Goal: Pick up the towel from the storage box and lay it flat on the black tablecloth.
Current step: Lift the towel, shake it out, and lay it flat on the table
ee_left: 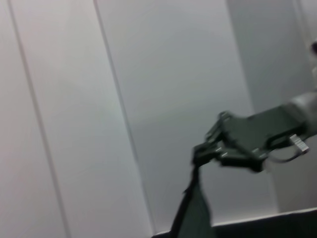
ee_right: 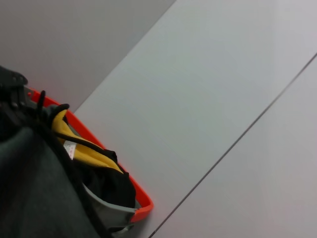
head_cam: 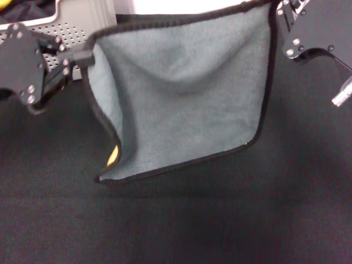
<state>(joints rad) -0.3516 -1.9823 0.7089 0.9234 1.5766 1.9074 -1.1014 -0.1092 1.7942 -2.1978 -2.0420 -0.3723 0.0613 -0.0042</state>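
Now towel hangs grey-green side out, top edge spanning left pincer and right pincer, both clamped on corners.

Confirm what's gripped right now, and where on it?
The towel, stretched between both: left gripper pinches one top corner, right gripper the other; its lower edge hangs over the black tablecloth.

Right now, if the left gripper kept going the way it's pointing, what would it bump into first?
The left gripper points sideways toward the right gripper and is shut on the towel corner. The hanging towel itself comes first; depth is hard to judge.
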